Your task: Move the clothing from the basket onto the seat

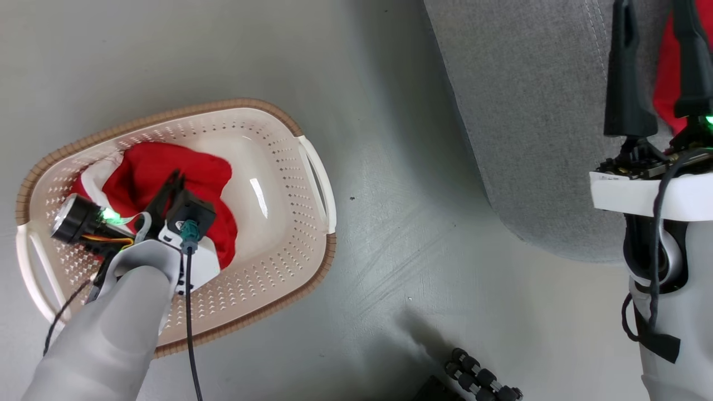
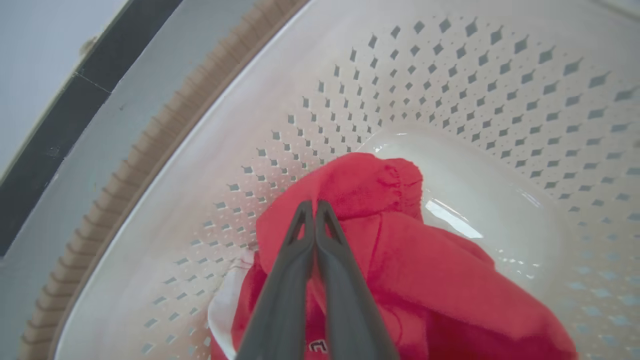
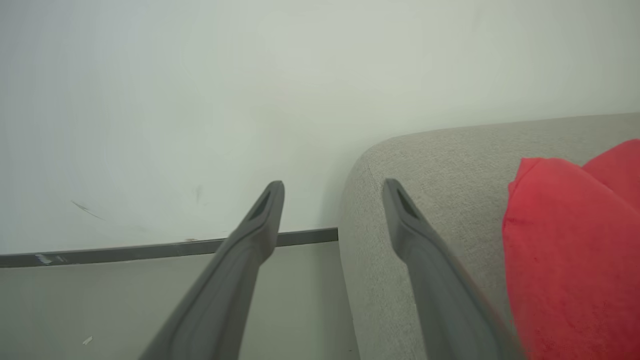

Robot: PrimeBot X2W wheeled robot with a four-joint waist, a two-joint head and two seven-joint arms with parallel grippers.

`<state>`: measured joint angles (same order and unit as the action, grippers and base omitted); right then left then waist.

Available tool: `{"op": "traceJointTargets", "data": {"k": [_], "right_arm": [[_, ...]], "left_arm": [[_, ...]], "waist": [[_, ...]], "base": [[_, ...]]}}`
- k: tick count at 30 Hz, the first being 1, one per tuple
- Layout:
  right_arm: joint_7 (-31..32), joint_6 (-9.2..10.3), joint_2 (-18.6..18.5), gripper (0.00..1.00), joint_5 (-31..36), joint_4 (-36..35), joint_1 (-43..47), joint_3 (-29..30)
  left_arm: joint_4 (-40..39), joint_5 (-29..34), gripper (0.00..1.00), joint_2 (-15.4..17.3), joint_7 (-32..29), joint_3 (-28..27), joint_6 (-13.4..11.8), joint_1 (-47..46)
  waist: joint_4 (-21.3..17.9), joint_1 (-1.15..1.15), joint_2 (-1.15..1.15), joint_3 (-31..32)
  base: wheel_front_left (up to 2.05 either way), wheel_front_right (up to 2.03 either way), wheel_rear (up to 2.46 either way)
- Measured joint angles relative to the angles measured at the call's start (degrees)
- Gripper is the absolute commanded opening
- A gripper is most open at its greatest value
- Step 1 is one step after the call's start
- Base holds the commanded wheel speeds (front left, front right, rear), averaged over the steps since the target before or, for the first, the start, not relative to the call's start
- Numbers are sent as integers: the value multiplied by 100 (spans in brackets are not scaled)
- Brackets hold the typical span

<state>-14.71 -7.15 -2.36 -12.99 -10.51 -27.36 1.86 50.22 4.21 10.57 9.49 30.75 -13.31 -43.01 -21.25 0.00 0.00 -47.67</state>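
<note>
The basket (image 1: 278,167) (image 2: 450,75) is set on the grey floor (image 1: 390,223), just left of the sofa (image 1: 529,111) (image 3: 440,160) and apart from it. A red garment (image 1: 167,167) (image 2: 425,260) with white trim is bunched in the basket's left half, lying on the bottom and against the perforated wall; the right half of the bottom is bare and glossy.

The left hand (image 1: 175,178) (image 2: 315,205) is lowered into the basket. Its 2 dark fingers are pressed together with no gap between them, and their tips are laid on a raised fold of the red garment. Whether any cloth is caught between the tips cannot be told.

The right hand (image 1: 657,11) (image 3: 334,187) is held over the sofa's rounded corner with its 2 fingers spread wide and nothing between them. A second red garment (image 1: 665,72) (image 3: 565,250) is lying on the sofa, just beside the right hand's outer finger. In the right wrist view, a pale wall (image 3: 300,75) and a dark skirting strip (image 3: 125,252) are seen past the sofa.
</note>
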Motion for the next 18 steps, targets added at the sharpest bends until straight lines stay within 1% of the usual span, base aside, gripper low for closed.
{"op": "traceJointTargets", "data": {"k": [2,12,18], "right_arm": [[0,0,-1,100,16,27,-1,-64],[0,0,-4,100,353,190,-106,-170],[0,0,-33,100,500,331,-130,-332]], "left_arm": [[-122,0,0,-27,91,30,38,8],[-854,-118,0,-98,366,27,33,419],[-1484,-221,0,-119,430,-97,-67,509]], "waist": [[44,0,0,44],[305,0,0,341],[505,0,0,578]], "base": [[0,0,0],[0,0,0],[0,0,0]]}}
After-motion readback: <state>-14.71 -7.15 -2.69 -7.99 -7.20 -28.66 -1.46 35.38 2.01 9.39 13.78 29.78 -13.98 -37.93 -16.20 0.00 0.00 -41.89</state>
